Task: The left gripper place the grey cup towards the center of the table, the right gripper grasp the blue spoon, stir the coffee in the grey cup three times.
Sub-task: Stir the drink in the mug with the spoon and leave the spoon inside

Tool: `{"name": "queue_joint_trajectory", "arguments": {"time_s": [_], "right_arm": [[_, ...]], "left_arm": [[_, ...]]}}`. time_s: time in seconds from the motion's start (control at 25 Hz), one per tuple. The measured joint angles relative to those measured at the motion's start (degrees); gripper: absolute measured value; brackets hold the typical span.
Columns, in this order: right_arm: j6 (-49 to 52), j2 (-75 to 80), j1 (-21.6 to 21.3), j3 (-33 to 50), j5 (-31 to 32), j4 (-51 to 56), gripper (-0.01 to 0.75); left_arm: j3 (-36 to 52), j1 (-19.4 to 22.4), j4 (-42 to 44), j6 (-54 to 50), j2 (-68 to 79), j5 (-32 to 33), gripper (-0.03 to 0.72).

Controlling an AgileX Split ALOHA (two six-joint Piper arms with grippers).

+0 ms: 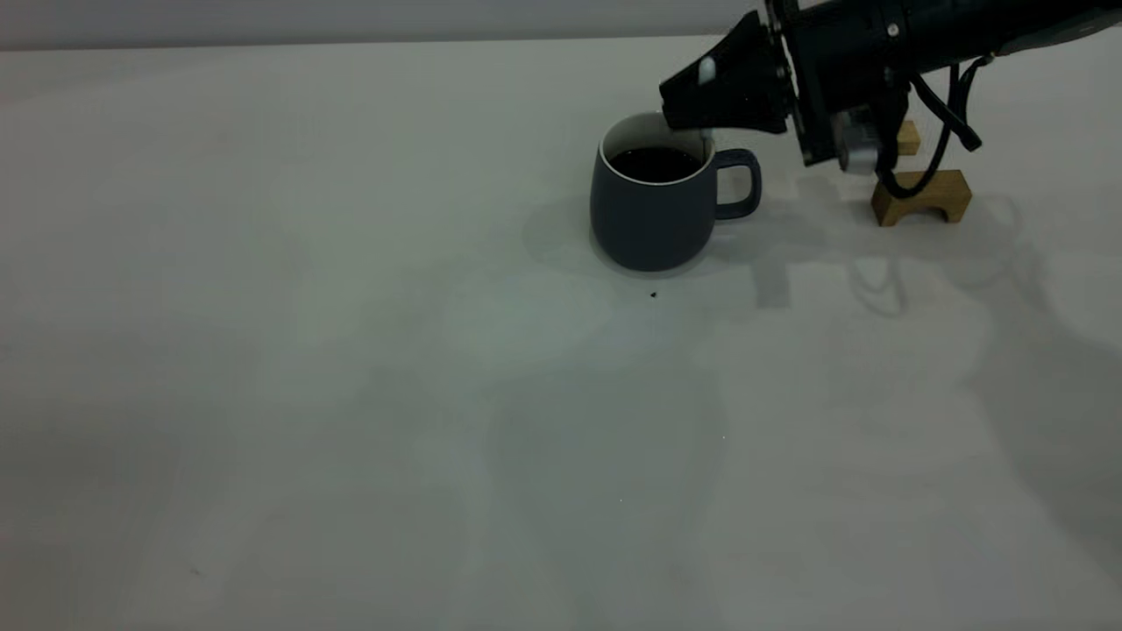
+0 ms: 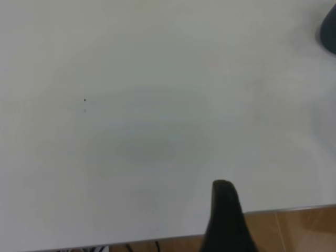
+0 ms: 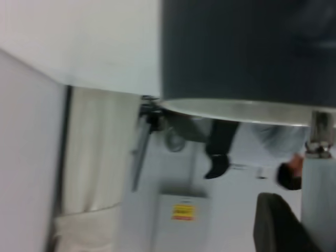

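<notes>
Bare worktop (image 1: 351, 394) fills the lower frame of the exterior view, with one dark speck (image 1: 654, 294) just below the cup (image 1: 653, 206). That cup stands upright right of centre in the upper half, handle pointing right, coffee (image 1: 657, 163) dark inside its white wall. Reaching in from the upper right corner, the right end effector (image 1: 692, 101) hangs over the cup's far rim, clamped on the spoon (image 1: 706, 70); its pale handle shows between the fingers, while the bowl end cannot be made out. Two tan wooden blocks (image 1: 922, 194) sit right of the cup, partly behind the arm. From the left wrist view, one dark finger (image 2: 226, 220) of the left end effector shows above the worktop's edge; its opening cannot be told.
</notes>
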Motion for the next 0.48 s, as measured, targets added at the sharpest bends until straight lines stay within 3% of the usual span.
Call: {"name": "queue_joint_trajectory", "arguments": {"time_s": [0.24,0.48], "right_arm": [[0.05,-0.05,3.56,-0.05,0.15,1.06,0.12],[0.08,-0.05,5.5,-0.05,0.04,12.03,0.12]], "left_arm": [[0.0,0.0,0.0,0.0,0.0,0.0,0.585],[0.0,0.0,0.0,0.0,0.0,0.0,0.585]]}}
